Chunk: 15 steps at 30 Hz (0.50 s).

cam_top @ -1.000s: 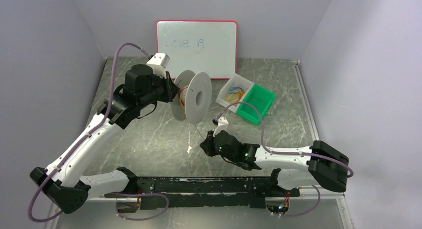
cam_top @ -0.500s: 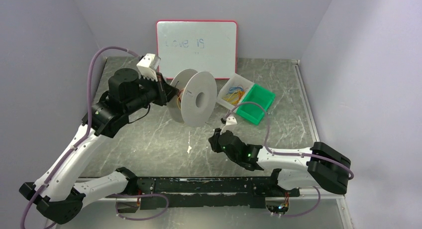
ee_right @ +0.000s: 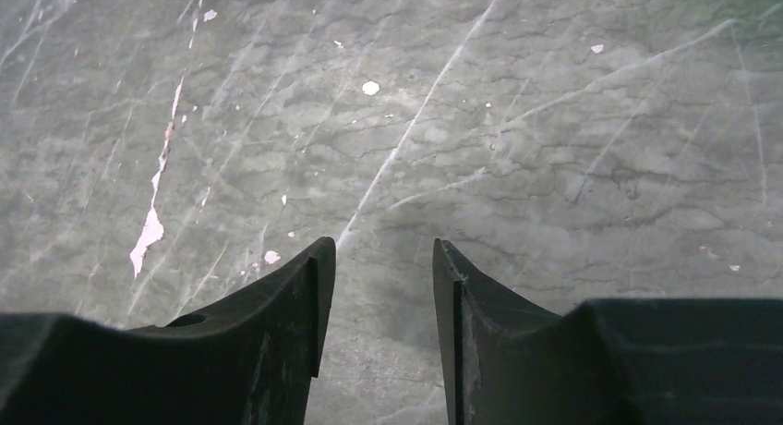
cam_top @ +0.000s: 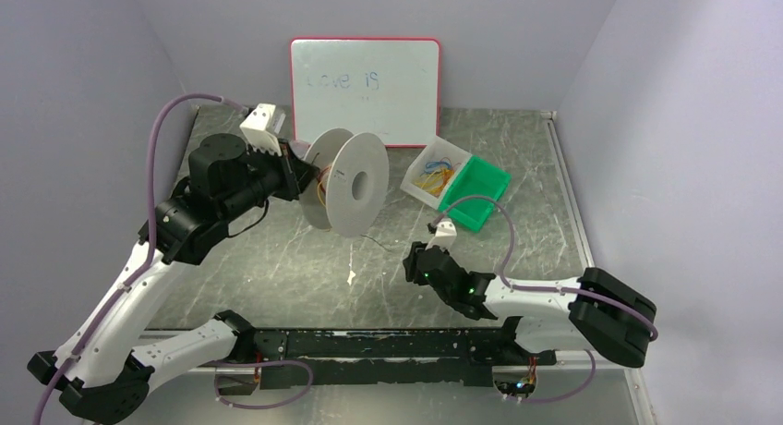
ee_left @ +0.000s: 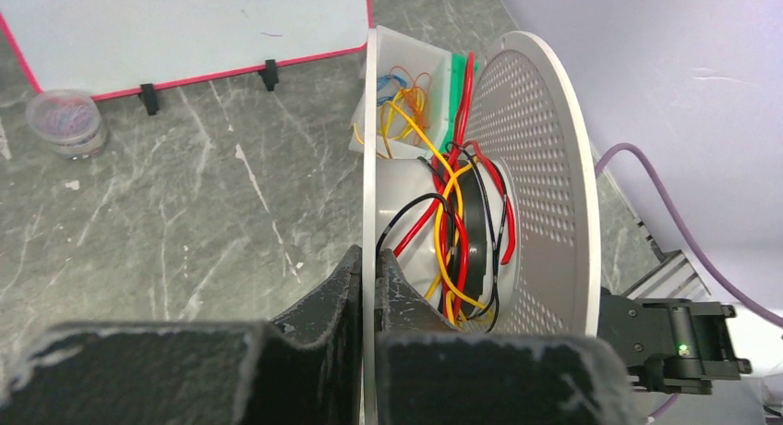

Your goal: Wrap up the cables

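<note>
Spool (cam_top: 355, 183) centre, bins (cam_top: 475, 189) behind, room round right claw (ee_right: 380, 254)

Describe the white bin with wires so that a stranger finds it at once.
Find the red-framed whiteboard at the back of the table. In front of its lower right corner, two small open bins sit side by side. The white bin is the one nearer the whiteboard, holding loose wires, orange-yellow and blue; its neighbour is the green bin.

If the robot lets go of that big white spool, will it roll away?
Probably, if it lands on edge: the spool has round flanges. It likely feels light, since the left gripper pinches one thin flange. Its loosely looping wires look floppy.
</note>
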Motion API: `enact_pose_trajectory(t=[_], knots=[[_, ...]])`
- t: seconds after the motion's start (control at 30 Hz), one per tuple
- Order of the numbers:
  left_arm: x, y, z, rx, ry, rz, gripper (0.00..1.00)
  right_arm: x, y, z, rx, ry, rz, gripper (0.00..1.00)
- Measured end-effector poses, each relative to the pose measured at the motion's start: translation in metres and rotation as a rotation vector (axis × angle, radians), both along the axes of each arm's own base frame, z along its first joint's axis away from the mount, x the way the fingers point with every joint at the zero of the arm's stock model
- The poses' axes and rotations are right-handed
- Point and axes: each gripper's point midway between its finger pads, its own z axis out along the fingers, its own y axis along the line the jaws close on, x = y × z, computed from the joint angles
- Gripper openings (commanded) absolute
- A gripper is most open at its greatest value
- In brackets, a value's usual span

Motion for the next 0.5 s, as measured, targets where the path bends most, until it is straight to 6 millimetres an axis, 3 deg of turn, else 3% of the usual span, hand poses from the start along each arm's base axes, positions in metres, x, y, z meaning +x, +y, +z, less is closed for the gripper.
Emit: enact_pose_trajectory(t=[0.2,0.5], knots=[[0.001,0.011,-0.006,0.042,0.007,0.044,0.07,0.005,-0.008,0.006,0.021,-0.010,-0.021,0.52],[0.000,0.031,0.002,0.080,-0.037,0.114,0.07,0.001,0.002,0.044,0.145,-0.050,0.081,0.54]])
